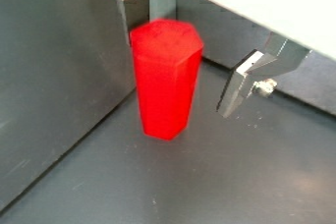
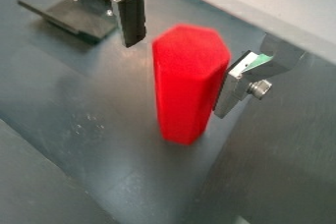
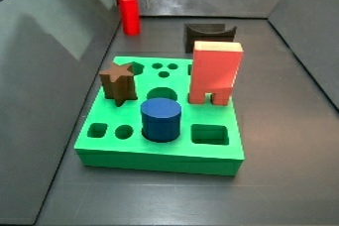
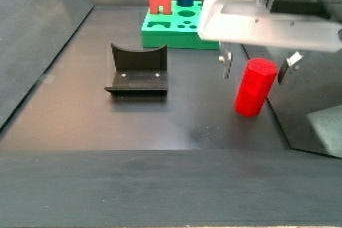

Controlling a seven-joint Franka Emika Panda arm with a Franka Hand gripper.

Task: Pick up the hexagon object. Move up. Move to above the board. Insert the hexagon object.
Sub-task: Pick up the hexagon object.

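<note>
While the hexagon object (image 1: 167, 79) stands upright on the dark tabletop (image 1: 250, 179) in a wrist view, the gripper (image 1: 187, 61) straddles it with the fingers (image 1: 242, 83) apart, one plate on each side and neither clearly pressing the red faces. Seen from the opposite wrist view, the hexagon object (image 2: 188, 84) again sits between the fingers (image 2: 132, 17), one plate just beside its flank, and the fixture (image 2: 73, 14) lies on the floor behind. From a side view, the peg (image 3: 130, 14) stands at the far end of the tabletop, well apart from the board (image 3: 166, 129), which already carries a blue cylinder (image 3: 162, 119), a salmon arch block (image 3: 216, 71) and a brown star block (image 3: 118, 83). From the remaining side view, the gripper (image 4: 255, 60) hangs over the peg (image 4: 254, 86), with the board (image 4: 178, 27) far behind. I judge the pick-up is not yet made. If the fingers close off-centre or on the edges of the prism rather than flat faces, the tall narrow peg could twist or tip, and a tilted grasp would jam at the hole later.
</note>
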